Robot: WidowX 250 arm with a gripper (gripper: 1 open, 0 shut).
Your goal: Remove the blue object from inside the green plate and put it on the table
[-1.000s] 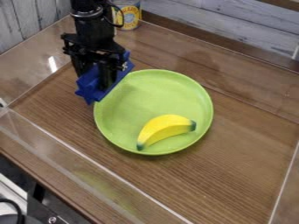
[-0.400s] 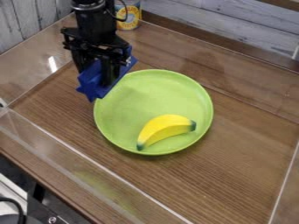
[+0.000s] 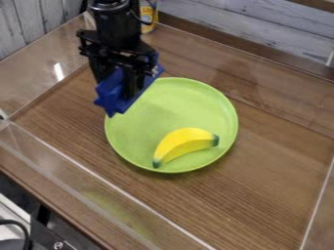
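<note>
My black gripper (image 3: 124,83) points straight down, shut on the blue object (image 3: 115,99). The deep-blue block hangs tilted in the jaws, lifted above the left rim of the green plate (image 3: 225,105). Part of the block is hidden behind the fingers. Inside the plate, toward its front, lies a yellow banana (image 3: 183,145). The plate rests on the brown wood-grain table (image 3: 72,146).
Clear acrylic walls (image 3: 26,107) edge the tabletop on the left, front and right. A yellow container (image 3: 146,14) stands at the back behind the arm. Bare wood lies left and in front of the plate.
The gripper, still shut on the blue object, has moved right and slightly up, from beside the plate's left edge to above its left rim.
</note>
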